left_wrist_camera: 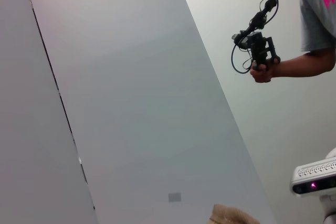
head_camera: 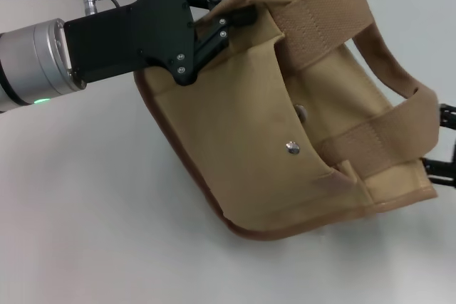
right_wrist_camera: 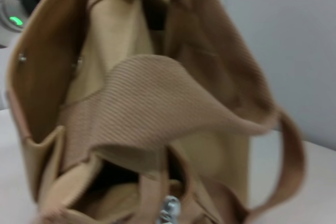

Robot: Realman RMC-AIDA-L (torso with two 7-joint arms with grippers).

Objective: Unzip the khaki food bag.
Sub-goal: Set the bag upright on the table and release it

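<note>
The khaki food bag (head_camera: 285, 126) is tilted up on the white table, with its front pocket and metal snap (head_camera: 292, 147) facing me and its two webbing handles (head_camera: 370, 133) draped to the right. My left gripper (head_camera: 226, 23) is shut on the bag's top left corner and holds it raised. My right gripper (head_camera: 443, 144) shows only as black parts at the bag's right end. In the right wrist view the bag's end (right_wrist_camera: 142, 108) fills the picture, with a metal zipper pull (right_wrist_camera: 169, 208) close to the camera. A scrap of the bag (left_wrist_camera: 231, 216) shows in the left wrist view.
The white table (head_camera: 92, 218) lies around the bag. The left wrist view shows wall panels (left_wrist_camera: 131, 103), a person's hand holding a black device (left_wrist_camera: 260, 56) and a white sensor unit (left_wrist_camera: 315, 177).
</note>
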